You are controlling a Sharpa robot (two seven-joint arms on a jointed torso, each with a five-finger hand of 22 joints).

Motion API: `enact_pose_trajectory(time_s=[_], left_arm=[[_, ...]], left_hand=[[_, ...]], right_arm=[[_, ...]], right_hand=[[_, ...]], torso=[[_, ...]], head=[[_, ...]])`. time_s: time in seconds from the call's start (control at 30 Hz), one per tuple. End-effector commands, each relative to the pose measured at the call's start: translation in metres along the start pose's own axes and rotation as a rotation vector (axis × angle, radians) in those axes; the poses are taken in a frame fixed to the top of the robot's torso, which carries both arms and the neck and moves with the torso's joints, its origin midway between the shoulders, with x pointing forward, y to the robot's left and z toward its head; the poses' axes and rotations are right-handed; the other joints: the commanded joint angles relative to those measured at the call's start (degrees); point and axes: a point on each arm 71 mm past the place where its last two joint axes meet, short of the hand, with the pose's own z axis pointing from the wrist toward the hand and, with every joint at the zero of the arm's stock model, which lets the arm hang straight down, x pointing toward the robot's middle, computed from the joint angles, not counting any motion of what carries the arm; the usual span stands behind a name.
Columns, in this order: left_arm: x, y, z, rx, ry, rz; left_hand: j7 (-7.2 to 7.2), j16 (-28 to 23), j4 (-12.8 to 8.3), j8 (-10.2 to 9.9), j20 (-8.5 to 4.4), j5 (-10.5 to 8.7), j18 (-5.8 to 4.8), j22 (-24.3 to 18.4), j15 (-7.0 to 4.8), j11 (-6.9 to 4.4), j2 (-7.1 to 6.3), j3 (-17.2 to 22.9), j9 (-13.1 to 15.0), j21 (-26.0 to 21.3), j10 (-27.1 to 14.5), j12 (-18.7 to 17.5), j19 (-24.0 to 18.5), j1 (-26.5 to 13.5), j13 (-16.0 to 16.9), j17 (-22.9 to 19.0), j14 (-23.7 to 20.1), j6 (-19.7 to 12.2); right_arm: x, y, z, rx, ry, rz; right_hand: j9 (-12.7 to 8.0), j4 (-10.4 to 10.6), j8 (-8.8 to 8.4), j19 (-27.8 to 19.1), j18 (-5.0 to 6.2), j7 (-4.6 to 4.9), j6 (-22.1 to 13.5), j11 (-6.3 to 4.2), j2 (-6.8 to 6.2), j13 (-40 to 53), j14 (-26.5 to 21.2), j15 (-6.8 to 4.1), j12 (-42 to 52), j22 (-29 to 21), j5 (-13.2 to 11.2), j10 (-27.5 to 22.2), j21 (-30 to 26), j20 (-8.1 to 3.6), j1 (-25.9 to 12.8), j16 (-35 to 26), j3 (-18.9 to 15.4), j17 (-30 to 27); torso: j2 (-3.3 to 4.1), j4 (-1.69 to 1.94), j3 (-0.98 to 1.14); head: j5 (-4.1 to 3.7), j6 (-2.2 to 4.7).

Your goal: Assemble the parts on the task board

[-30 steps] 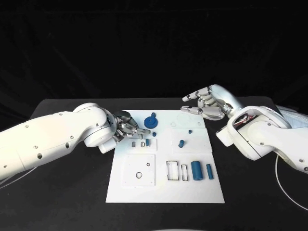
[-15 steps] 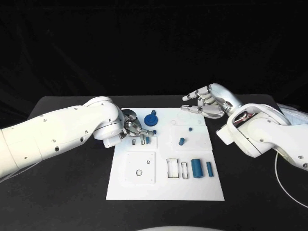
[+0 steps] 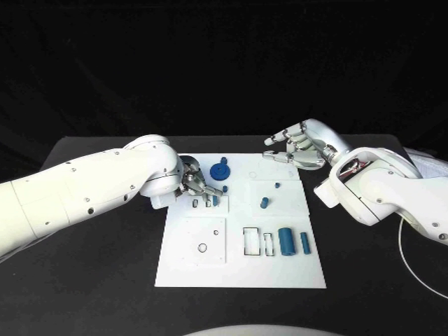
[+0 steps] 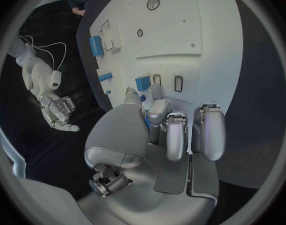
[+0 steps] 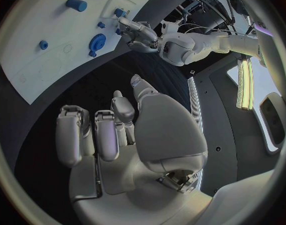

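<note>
Task board [image 3: 194, 269], white plate, lies mid black surface [image 3: 82, 280]; no readable writing or labels anywhere. Left hand [image 3: 194, 180] sits at board's far-left edge, fingers [image 4: 174, 135] curled down at a small blue part [image 4: 142, 82] beside two slots; whether they pinch it I cannot tell. Blue round part [image 3: 221, 172] just beside that hand. Further right: small blue peg [image 3: 264, 204], then two blue cylinders [image 3: 285, 241] near the rectangular cutouts. Right hand [image 3: 299, 145] hovers off board's far-right corner, fingers [image 5: 108, 135] loosely spread, holding nothing. Dark backdrop behind.
</note>
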Motion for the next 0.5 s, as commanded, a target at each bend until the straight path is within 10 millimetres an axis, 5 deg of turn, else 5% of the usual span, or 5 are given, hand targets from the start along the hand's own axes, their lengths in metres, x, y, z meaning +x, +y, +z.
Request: enact_pose_trajectory(time_s=[0.03,0.5], left_arm=[[0.0004,-0.0018,0.0006,-0.016,0.015,0.032],[0.0031,-0.0103,0.0021,0.001,0.021,0.041]], left_hand=[[-0.12,0.2,-0.1,0.4,-0.45,-0.25,-0.62,5.4,-0.47,-0.25,0.48,-0.2,0.3,0.2,0.4,0.4,3.0,0.7,0.1,15.1,6.0,-0.5],[-0.15,0.2,-0.3,0.9,-0.47,-0.21,-0.66,5.6,-0.48,-0.27,0.86,0.0,0.9,0.4,0.5,0.6,3.1,1.4,0.3,15.1,6.0,-0.8]], right_arm=[[0.0018,0.0005,0.0005,-0.002,0.019,-0.008],[0.0034,0.0004,0.002,0.0,0.027,-0.008]], right_hand=[[0.1,0.0,0.25,-0.3,0.12,-0.16,0.4,-0.02,0.33,0.0,3.9,0.13,-0.3,-0.1,0.2,-0.4,-0.3,0.07,-0.1,-0.3,-0.4,5.2],[0.1,0.1,0.27,-0.3,0.13,-0.19,0.4,-0.03,0.32,0.0,3.9,0.12,-0.3,-0.1,0.3,-0.4,-0.3,0.06,-0.2,-0.4,-0.5,5.1]], torso=[[0.0,-0.04,0.02],[-0.02,-0.01,0.09]], head=[[0.01,-0.15],[-0.17,-0.37]])
